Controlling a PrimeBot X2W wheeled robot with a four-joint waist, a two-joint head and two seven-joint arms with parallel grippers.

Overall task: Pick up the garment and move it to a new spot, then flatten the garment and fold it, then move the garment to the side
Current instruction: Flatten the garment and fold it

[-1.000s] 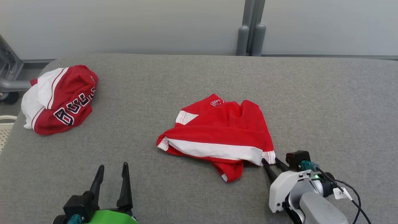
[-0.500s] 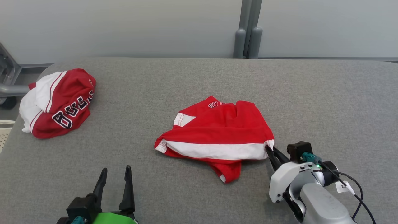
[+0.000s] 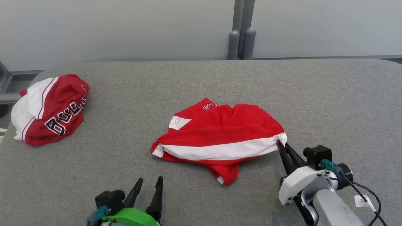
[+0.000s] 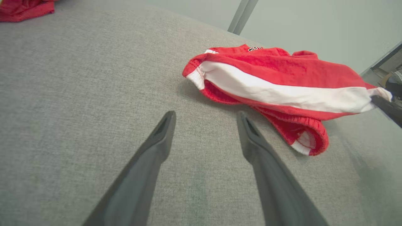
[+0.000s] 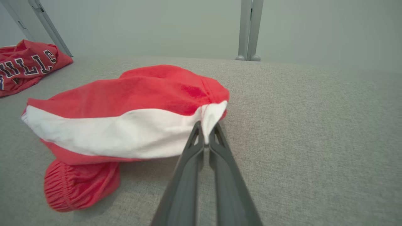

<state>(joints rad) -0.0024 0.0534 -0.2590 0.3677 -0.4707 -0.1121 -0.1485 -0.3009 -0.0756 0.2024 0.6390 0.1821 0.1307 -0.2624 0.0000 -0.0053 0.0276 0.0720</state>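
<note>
At the far left of the grey padded table (image 3: pixel 188 81) lies a crumpled bundle (image 3: pixel 50 108) of dark red and white cloth with large dark letters across it, close to the table's left edge and well apart from everything else.

Next, at the lower left, the left gripper (image 3: pixel 150 179) hovers low over bare table with its two dark fingers spread and nothing between them. In the left wrist view the fingertips point toward the near left end of the garment without touching it.

The garment (image 3: pixel 220 135) sits near the middle of the table: bright red, with a broad white band running along its near side and a gathered red cuff (elastic-looking, with a sliver of white) poking out toward the robot underneath. A small patch of lettering shows at its far edge, too small to read. It is rumpled, not flat.

Behind it, a grey post (image 3: pixel 240 34) stands against the pale wall.

At the garment's right end, the right gripper (image 3: pixel 279 143) has its fingers pinched together on the white corner of the band. The right wrist view shows the cloth caught between the tips and lifted slightly, the band drawn taut toward them.
</note>
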